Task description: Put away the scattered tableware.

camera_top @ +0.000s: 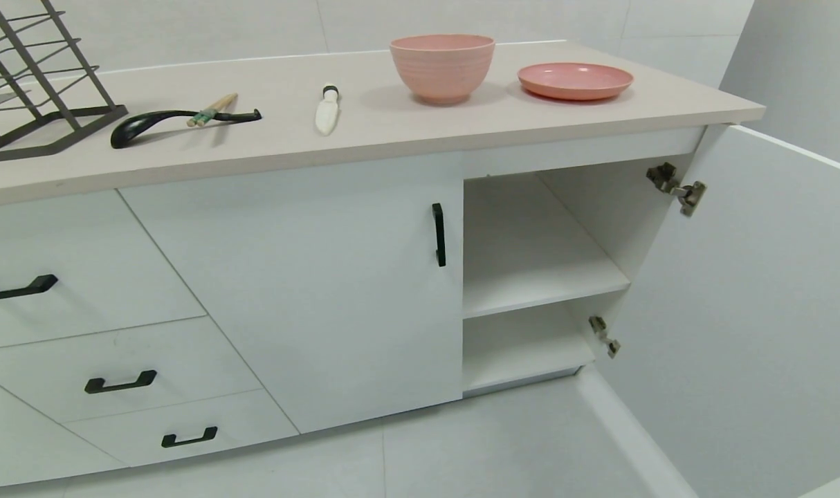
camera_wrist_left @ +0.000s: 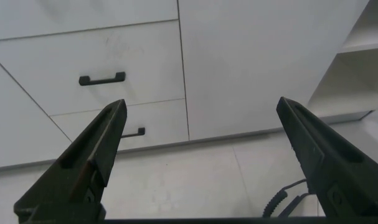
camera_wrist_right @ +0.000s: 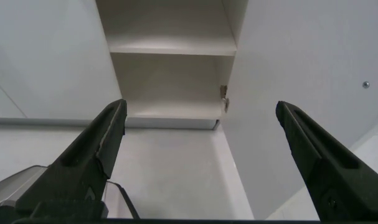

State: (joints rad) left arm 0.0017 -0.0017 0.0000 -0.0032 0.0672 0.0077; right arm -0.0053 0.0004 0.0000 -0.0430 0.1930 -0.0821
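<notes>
On the beige countertop stand a pink bowl and, to its right, a pink plate. A white-handled knife lies left of the bowl. Farther left lie a black spoon and a pair of wooden chopsticks across it. My left gripper hangs open low in front of the drawers, with nothing between its fingers. My right gripper is open too, low before the open cabinet's shelves.
A black wire dish rack stands at the counter's left end. The right cabinet door swings wide open, showing two bare shelves. The left door with a black handle is closed. Grey floor lies in front.
</notes>
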